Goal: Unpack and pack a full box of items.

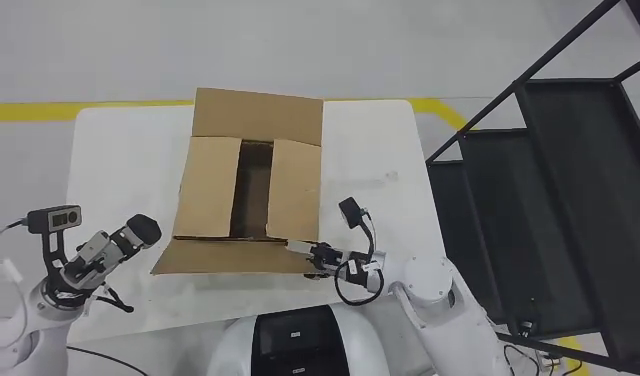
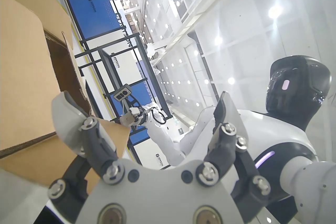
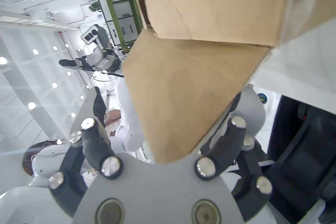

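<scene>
A brown cardboard box stands in the middle of the white table. Its two side flaps are folded partly over the top, the far flap stands up, and the dark gap between them hides the contents. The near flap hangs out toward me. My right gripper is open at that flap's right corner, and the near flap runs between its fingers down to the palm. My left gripper is open, just left of the box, with nothing held between its fingers.
A black metal shelf rack stands close to the table's right side. A yellow floor line runs behind the table. Bare table lies left and right of the box.
</scene>
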### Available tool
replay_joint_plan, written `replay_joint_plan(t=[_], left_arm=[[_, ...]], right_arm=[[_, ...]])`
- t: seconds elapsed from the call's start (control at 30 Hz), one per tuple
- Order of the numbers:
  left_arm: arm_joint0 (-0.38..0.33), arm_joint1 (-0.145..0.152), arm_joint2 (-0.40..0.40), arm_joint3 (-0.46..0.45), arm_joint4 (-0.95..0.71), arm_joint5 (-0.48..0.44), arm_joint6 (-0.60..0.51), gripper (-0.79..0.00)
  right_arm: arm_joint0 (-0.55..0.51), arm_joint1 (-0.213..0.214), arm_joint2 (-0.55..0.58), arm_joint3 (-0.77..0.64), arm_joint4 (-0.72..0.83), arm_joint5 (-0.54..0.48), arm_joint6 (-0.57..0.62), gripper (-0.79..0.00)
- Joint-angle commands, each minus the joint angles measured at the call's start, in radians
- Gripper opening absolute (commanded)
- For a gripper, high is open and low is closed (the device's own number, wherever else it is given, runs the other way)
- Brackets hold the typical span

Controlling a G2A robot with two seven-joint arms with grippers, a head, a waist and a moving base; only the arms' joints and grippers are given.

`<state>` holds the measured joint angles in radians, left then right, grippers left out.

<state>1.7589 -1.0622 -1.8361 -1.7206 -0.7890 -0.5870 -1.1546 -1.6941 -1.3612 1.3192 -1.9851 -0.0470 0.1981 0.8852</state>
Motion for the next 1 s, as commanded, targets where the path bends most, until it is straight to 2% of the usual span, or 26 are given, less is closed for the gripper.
replay_joint_plan(t=[0.0,0.2,0.4,0.57,0.77,0.97], left_arm=[[0.004,0.000,-0.002,0.000,-0.002,-0.003,0.001,0.000],[0.025,-0.002,-0.013,-0.007,-0.016,-0.016,-0.003,0.000],[0.053,-0.005,-0.025,-0.031,-0.031,-0.039,-0.010,0.000],[0.070,-0.006,-0.027,-0.046,-0.023,-0.034,-0.026,0.000],[0.007,-0.009,0.037,-0.002,0.034,-0.026,-0.006,0.000],[-0.107,-0.017,0.123,0.118,0.185,-0.076,0.092,0.000]], right_arm=[[-0.002,0.001,0.005,0.005,0.030,-0.037,-0.015,0.000],[0.053,0.002,-0.005,0.058,0.112,-0.131,-0.047,0.000],[0.174,-0.009,-0.102,0.174,0.125,-0.140,-0.107,0.000],[0.233,-0.015,-0.144,0.237,0.129,-0.168,-0.161,0.000],[0.282,-0.021,-0.187,0.259,0.112,-0.160,-0.240,0.000],[0.333,-0.025,-0.225,0.253,0.089,-0.129,-0.279,0.000]])
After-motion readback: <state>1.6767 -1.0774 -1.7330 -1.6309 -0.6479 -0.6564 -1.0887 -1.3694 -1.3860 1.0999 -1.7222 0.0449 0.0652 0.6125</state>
